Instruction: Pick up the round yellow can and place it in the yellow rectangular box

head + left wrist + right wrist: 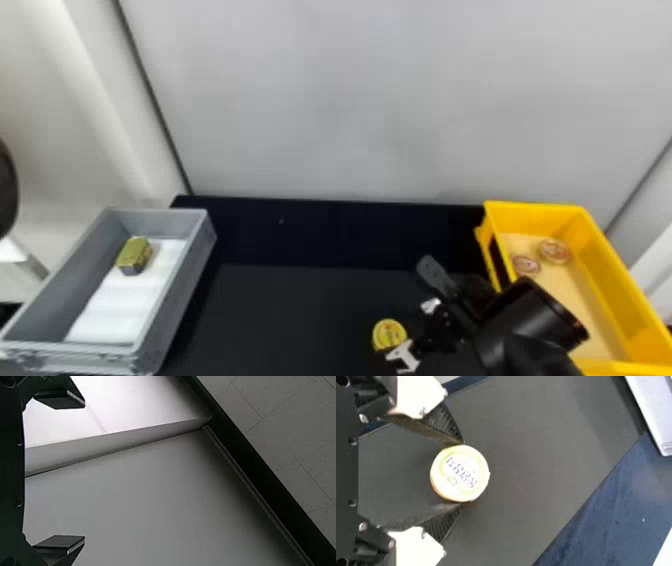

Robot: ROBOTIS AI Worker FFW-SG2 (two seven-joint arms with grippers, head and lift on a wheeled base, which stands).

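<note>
My right claw [462, 473] is closing around the round yellow can [389, 334], with one finger at each side, I think so that it cannot slip out. The can is at the near part of the black counter [300, 310], to the right of its middle; whether it is lifted, I cannot tell. The yellow rectangular box [597, 265] stands along the counter's right edge, probably to make my carry short. My left claw [84, 471] is spread wide and empty.

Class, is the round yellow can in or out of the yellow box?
Out: the can is between the tips of the right pincer, left of the box.
</note>
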